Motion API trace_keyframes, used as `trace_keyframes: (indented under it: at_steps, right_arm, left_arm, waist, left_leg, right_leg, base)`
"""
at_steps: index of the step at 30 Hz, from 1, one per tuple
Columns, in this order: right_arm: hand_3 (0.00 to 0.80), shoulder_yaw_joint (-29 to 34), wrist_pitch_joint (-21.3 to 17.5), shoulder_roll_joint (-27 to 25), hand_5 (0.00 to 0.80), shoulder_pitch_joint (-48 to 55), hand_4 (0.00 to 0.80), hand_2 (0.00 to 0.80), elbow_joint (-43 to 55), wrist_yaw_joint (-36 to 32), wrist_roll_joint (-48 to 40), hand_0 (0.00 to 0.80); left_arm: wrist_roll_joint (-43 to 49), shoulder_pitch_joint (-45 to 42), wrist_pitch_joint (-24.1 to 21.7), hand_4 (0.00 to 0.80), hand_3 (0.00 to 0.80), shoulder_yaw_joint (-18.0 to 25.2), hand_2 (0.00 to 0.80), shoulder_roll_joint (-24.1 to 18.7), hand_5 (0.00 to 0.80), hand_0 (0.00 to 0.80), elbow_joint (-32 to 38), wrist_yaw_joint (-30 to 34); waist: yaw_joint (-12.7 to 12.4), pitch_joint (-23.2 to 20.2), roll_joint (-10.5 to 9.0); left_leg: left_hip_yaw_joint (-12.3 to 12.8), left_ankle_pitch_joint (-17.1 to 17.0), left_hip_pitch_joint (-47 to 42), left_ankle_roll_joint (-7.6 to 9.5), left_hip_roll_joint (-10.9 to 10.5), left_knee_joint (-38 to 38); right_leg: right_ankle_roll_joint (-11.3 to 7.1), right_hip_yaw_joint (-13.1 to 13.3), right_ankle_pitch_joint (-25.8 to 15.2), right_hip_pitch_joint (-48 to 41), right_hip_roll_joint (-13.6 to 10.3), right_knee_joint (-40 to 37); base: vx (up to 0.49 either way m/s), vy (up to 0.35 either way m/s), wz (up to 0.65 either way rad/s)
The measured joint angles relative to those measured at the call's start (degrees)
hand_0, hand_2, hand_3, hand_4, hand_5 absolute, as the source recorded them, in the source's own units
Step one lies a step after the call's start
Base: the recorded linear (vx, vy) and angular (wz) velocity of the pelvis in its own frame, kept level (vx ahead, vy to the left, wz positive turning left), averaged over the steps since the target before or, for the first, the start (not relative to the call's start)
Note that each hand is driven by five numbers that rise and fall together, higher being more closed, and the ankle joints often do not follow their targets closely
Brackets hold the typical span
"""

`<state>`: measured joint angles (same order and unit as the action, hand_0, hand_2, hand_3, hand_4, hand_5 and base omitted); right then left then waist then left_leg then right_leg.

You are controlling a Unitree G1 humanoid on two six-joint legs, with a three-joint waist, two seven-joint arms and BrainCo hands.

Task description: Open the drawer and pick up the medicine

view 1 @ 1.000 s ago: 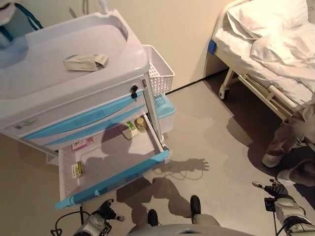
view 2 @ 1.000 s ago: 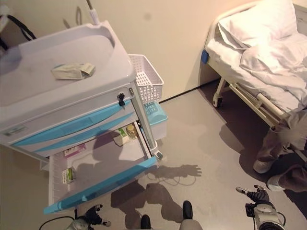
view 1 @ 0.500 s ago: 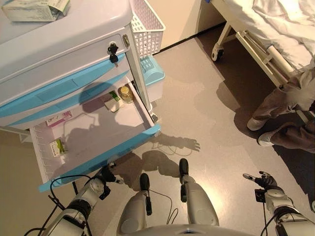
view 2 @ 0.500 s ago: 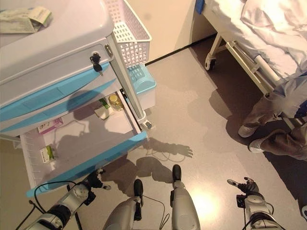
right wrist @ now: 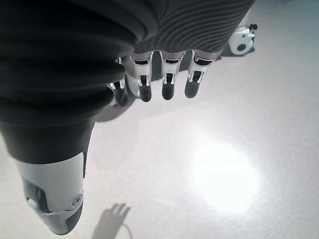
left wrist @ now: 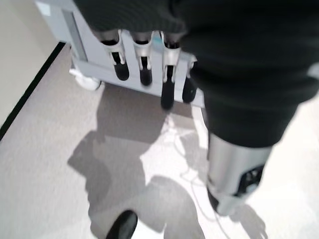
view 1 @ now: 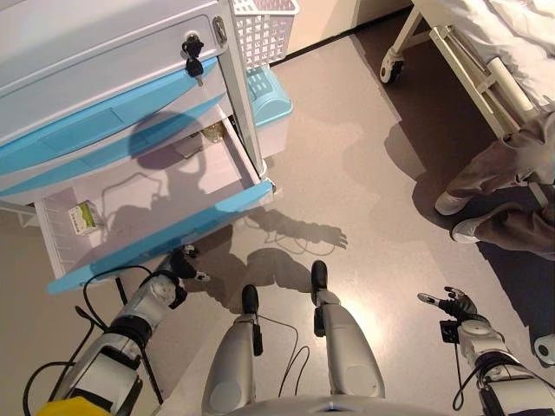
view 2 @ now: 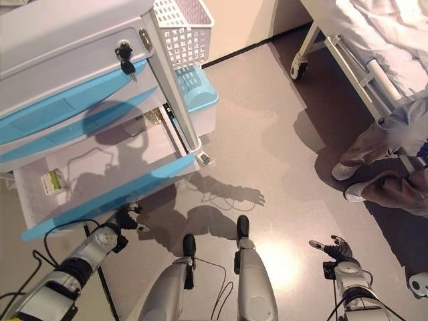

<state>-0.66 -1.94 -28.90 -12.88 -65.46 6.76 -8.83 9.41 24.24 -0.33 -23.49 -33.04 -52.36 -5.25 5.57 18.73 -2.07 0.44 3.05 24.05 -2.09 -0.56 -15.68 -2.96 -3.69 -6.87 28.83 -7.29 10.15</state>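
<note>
You have one green-and-white medicine box (view 1: 83, 216) lying at the left end of the open drawer (view 1: 165, 232). Two hands hang low and empty: your left hand (view 1: 179, 264) just below the drawer front, your right hand (view 1: 452, 305) well apart; both have relaxed, straight fingers.

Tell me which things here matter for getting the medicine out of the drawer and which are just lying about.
For the job:
open drawer
green medicine box inside it
small bottle at its back
left hand, empty, below the drawer front
right hand, empty

Lying about:
white basket
keys in the lock
bed
seated person
</note>
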Motion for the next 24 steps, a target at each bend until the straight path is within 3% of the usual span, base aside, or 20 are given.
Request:
trace_keyframes:
  at_steps: [24]
  right_arm:
    - [0.0,-0.67,-0.57,1.25,0.0,-0.28,0.0,0.0,0.65,-0.87,0.0,0.0]
  left_arm:
    - [-1.78,7.24,-0.06,0.0,0.0,0.17,0.0,-7.99,0.0,0.0,-1.1,-2.2]
  waist:
    - [1.19,0.24,-3.44]
  left_leg:
    - [-0.39,2.26,5.68,0.27,-0.04,-6.15]
  right_leg:
    - [-0.58,0.28,0.09,3.38,0.06,1.69]
  base:
    - [-0.001,0.0,0.0]
